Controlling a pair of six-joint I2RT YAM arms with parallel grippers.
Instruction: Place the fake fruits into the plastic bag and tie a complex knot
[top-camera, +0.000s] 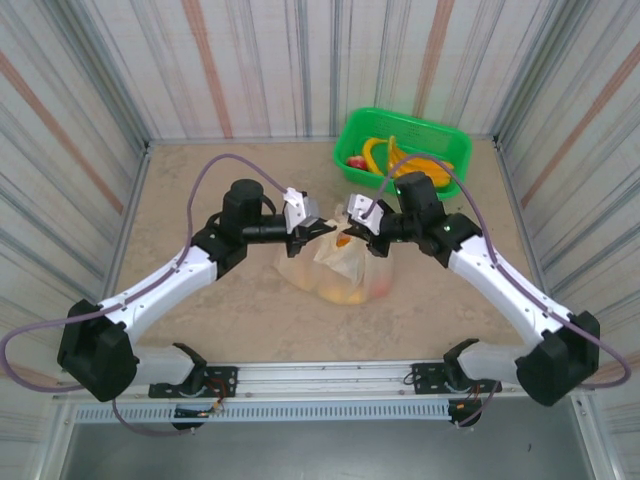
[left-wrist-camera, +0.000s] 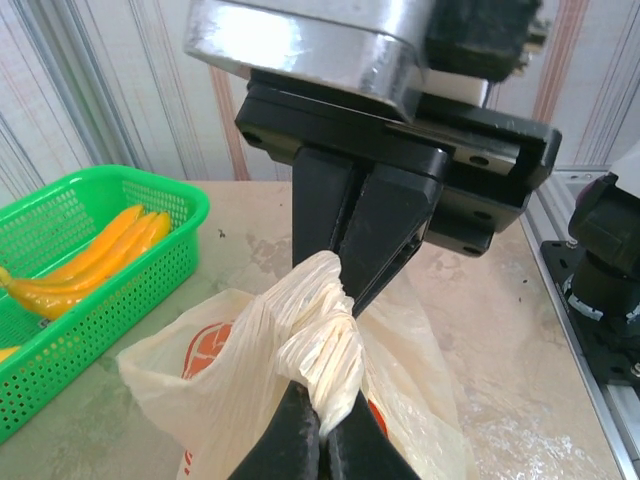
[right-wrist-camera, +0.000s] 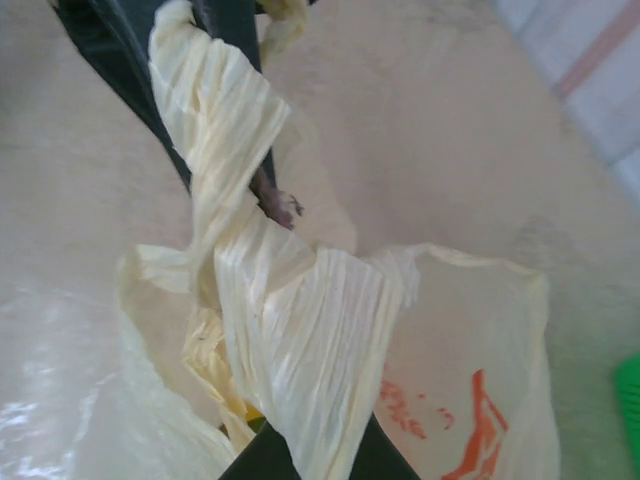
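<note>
Pleated bag handles (right-wrist-camera: 270, 330) clamped at both ends; knot appears unfinished.

Both the left pincer (left-wrist-camera: 320, 420) and the right pincer (left-wrist-camera: 350, 275) are closed on the bag handles above the plastic bag (top-camera: 345, 270), which stands mid-worktop (top-camera: 200, 320), mouth upward. Orange fake fruits (top-camera: 345, 295) sit inside; bananas (top-camera: 385, 155) lie in the green basket (top-camera: 440, 135). The handles run left-right between the pincers. Tying seems under way, loading possibly incomplete.
</note>
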